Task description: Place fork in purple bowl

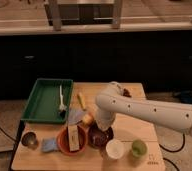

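Note:
The purple bowl sits near the table's front edge, between the orange bowl and a small white cup. My white arm reaches in from the right and bends down. The gripper hangs right over the purple bowl's back rim and covers part of it. The fork does not show; it may be hidden by the gripper or inside the bowl, I cannot tell which.
A green tray with a long white utensil lies at the back left. A yellow item, a grey-blue cloth, a metal cup, a blue item and a green cup stand around. The orange bowl holds a small box.

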Controlling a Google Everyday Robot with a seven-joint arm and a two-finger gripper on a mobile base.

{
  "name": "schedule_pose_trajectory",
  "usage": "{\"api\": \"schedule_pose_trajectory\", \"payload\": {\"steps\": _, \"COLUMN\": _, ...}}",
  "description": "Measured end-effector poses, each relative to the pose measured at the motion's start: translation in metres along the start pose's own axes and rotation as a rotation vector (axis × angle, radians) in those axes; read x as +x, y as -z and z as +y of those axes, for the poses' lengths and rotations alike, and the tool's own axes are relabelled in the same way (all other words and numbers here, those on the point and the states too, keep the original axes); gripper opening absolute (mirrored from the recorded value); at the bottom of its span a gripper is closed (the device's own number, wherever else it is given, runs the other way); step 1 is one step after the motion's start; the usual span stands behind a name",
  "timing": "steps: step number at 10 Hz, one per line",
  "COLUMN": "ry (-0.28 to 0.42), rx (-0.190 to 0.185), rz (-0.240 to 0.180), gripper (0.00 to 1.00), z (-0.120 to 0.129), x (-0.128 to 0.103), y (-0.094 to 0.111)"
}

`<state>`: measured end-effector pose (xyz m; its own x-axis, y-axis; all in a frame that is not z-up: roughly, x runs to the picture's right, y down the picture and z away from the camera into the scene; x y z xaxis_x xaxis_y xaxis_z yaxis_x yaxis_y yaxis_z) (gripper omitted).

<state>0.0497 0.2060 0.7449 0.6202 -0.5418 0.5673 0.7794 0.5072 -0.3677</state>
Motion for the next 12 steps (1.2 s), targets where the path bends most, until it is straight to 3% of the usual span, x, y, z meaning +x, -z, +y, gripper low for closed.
{"api": "schedule_pose_trajectory", "payload": {"steps": 2, "ry": -0.002, "rx": -0.007, "rz": -0.004, "gripper": 0.07, "z": 0.005, "x": -0.001, "y": 0.000}}
{"api": "schedule_pose_trajectory", "payload": {"steps": 9, "ry": -0.005, "rx": -0.006, "rz": -0.002, "gripper": 0.76, "z": 0.005, "x": 0.006, "y": 0.003}}
{"api": "schedule_pose_trajectory", "payload": {"steps": 12, "ry": -0.005, "rx": -0.008, "rz": -0.006, "gripper": 0.80, "z": 0.005, "x": 0.008, "y": 0.003}}
